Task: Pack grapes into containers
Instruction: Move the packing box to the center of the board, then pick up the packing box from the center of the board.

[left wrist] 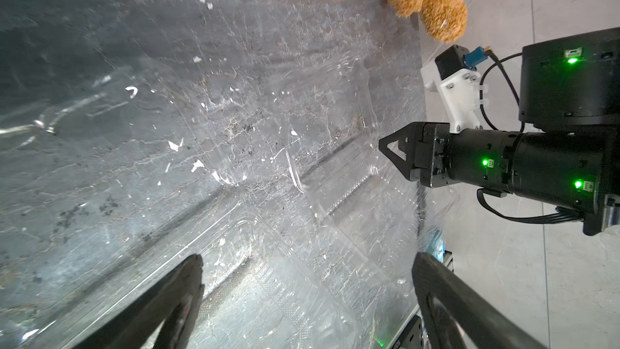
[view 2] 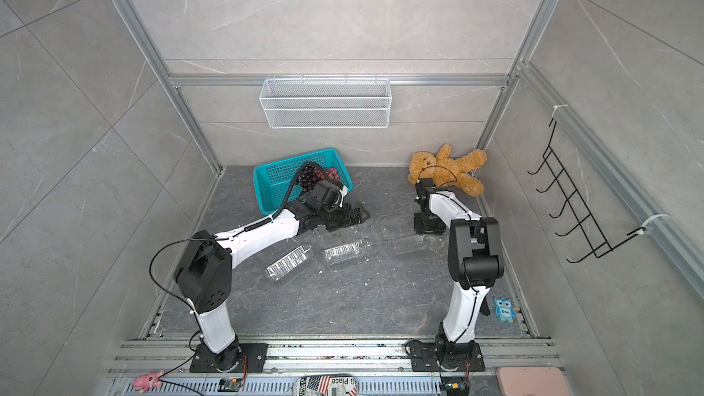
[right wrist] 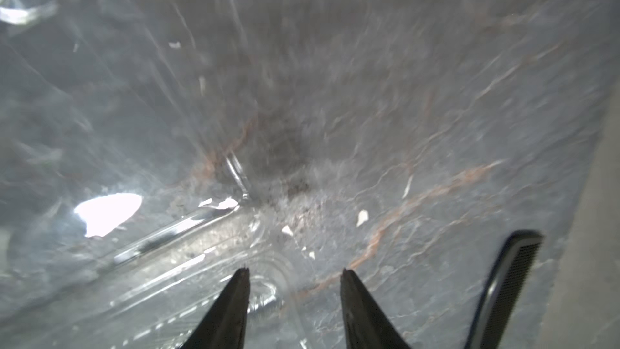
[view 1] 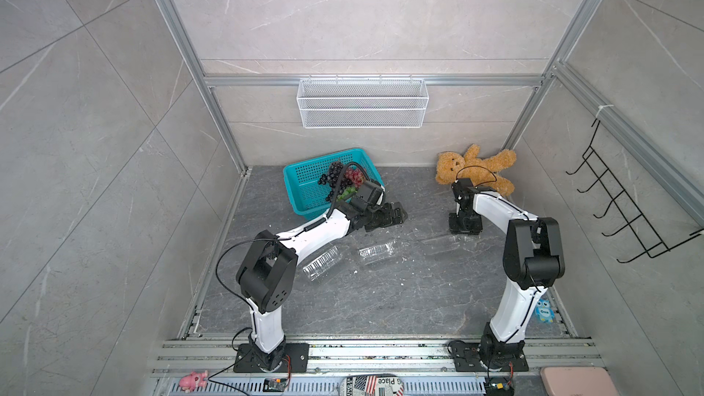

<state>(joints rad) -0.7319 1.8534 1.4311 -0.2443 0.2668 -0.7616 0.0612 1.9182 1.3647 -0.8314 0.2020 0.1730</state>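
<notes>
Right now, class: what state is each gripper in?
Left gripper: open, holding nothing.
Right gripper: part-open over the corner of a clear container, holding nothing.

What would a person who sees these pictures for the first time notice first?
The teal basket at the back left, holding dark, red and green grapes, draws the eye first. Next comes the brown teddy bear lying in the far right corner. Three clear containers lie in the middle of the dark table.

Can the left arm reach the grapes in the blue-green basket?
Probably yes. The grapes lie uncovered in the open basket, right beside the left arm's wrist; its open fingers just point away now.
</notes>
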